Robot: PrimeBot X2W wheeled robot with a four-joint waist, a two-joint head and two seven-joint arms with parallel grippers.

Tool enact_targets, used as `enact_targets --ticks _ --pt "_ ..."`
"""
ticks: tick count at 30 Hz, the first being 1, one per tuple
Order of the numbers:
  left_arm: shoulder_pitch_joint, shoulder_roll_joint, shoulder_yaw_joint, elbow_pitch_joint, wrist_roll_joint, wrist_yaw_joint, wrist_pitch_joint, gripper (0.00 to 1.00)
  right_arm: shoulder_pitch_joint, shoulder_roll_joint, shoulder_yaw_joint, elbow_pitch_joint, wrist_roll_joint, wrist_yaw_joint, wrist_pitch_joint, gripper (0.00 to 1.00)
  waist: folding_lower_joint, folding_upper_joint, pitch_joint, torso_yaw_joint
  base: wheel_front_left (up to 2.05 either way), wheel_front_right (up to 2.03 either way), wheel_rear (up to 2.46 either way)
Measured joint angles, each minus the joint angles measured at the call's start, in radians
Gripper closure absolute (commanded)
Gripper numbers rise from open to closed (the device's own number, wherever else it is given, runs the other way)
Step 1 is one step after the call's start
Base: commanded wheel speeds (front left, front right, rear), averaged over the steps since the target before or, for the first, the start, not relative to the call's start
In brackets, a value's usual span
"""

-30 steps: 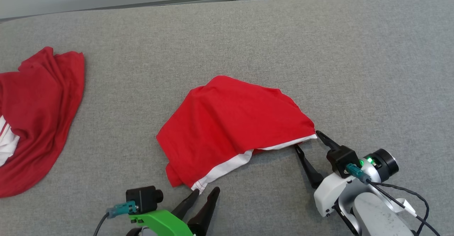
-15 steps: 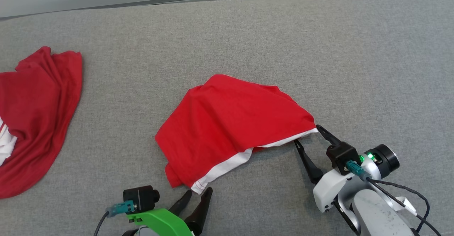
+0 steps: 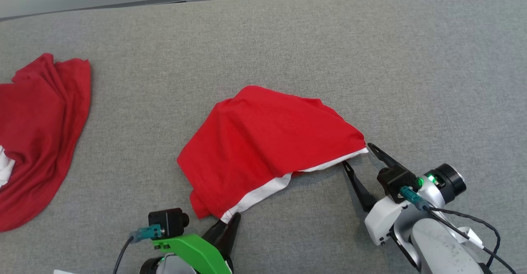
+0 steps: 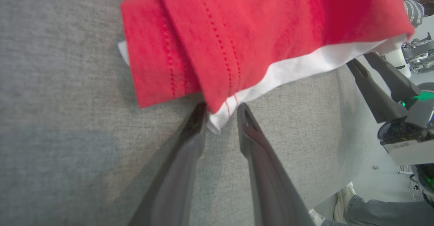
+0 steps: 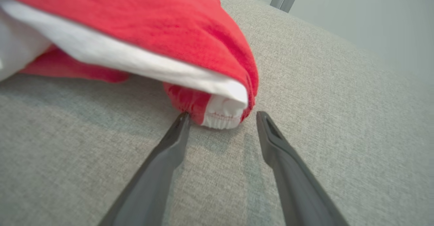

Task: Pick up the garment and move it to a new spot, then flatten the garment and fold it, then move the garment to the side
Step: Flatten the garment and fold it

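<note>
The left tool (image 4: 221, 108) stands narrow, its tips either side of the near corner of the red-and-white garment (image 3: 267, 138); whether they pinch it I cannot tell. The right tool (image 5: 220, 115) is spread wide, straddling the garment's right corner. The garment lies bunched in the middle of the grey worktop (image 3: 288, 39); another red cloth (image 3: 37, 134) lies well apart at its left edge.

Red cloth (image 3: 37, 142), maybe shirt, on grey surface (image 3: 288, 39).
</note>
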Motion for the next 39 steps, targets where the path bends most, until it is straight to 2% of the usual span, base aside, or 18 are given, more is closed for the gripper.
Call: enact_targets --ticks 3,4,5,14,22,23,24,25,30,33,36,39 --pt "-0.006 0.008 -0.005 0.011 0.018 0.002 -0.005 0.71 0.000 -0.003 0.000 -0.009 -0.010 0.000 0.009 0.00 0.0000 0.0000 -0.002 -0.001 0.00 0.00 0.00" --pt "-0.007 0.008 -0.006 0.015 0.019 0.004 -0.007 0.91 0.000 -0.003 0.000 -0.012 -0.010 0.000 0.011 0.00 0.0000 0.0000 -0.004 -0.001 0.00 0.00 0.00" --pt "-0.009 0.008 -0.007 0.018 0.021 0.004 -0.009 1.00 -0.001 -0.003 0.001 -0.014 -0.012 0.000 0.014 0.00 0.0000 0.0000 -0.005 -0.001 0.00 0.00 0.00" --pt "-0.019 0.007 -0.031 0.022 0.020 -0.003 -0.019 1.00 0.000 -0.004 0.012 -0.009 -0.012 0.000 0.032 0.00 0.0000 0.0000 -0.022 0.003 0.00 0.00 0.00" --pt "0.005 0.029 -0.026 -0.096 -0.034 -0.019 0.024 1.00 -0.043 -0.016 0.051 0.060 0.013 0.000 0.039 0.00 0.0000 0.0000 -0.038 0.016 0.00 0.00 0.00" --pt "0.009 0.033 -0.024 -0.116 -0.041 -0.019 0.033 1.00 -0.049 -0.018 0.057 0.071 0.019 0.000 0.039 0.02 0.0000 0.0000 -0.041 0.018 0.00 0.00 0.00" --pt "0.014 0.038 -0.022 -0.135 -0.048 -0.019 0.043 1.00 -0.056 -0.019 0.065 0.087 0.030 0.000 0.044 0.55 0.0000 0.0000 -0.044 0.020 0.00 0.00 0.00" --pt "0.019 0.044 -0.020 -0.151 -0.052 -0.019 0.053 1.00 -0.062 -0.022 0.082 0.100 0.046 0.000 0.045 1.00 0.0000 0.0000 -0.048 0.021 0.00 0.00 0.00" --pt "0.038 0.088 -0.007 -0.234 -0.058 -0.016 0.093 1.00 -0.084 -0.069 0.161 0.117 0.147 0.000 0.071 1.00 0.0000 0.0000 -0.070 0.029 0.00 0.00 0.00" --pt "0.039 0.122 0.010 -0.303 -0.069 -0.016 0.119 1.00 -0.088 -0.131 0.237 0.046 0.248 0.000 0.125 1.00 0.0000 0.0000 -0.080 0.030 0.00 0.00 0.00" --pt "0.039 0.162 0.047 -0.386 -0.079 -0.004 0.144 1.00 -0.100 -0.244 0.314 -0.119 0.413 0.000 0.235 1.00 0.0000 0.0000 -0.087 0.022 0.00 0.00 0.00" --pt "0.039 0.205 0.086 -0.487 -0.097 0.010 0.179 1.00 -0.113 -0.406 0.302 -0.353 0.571 0.000 0.374 1.00 0.0000 0.0000 -0.092 0.008 0.00 0.00 0.00"
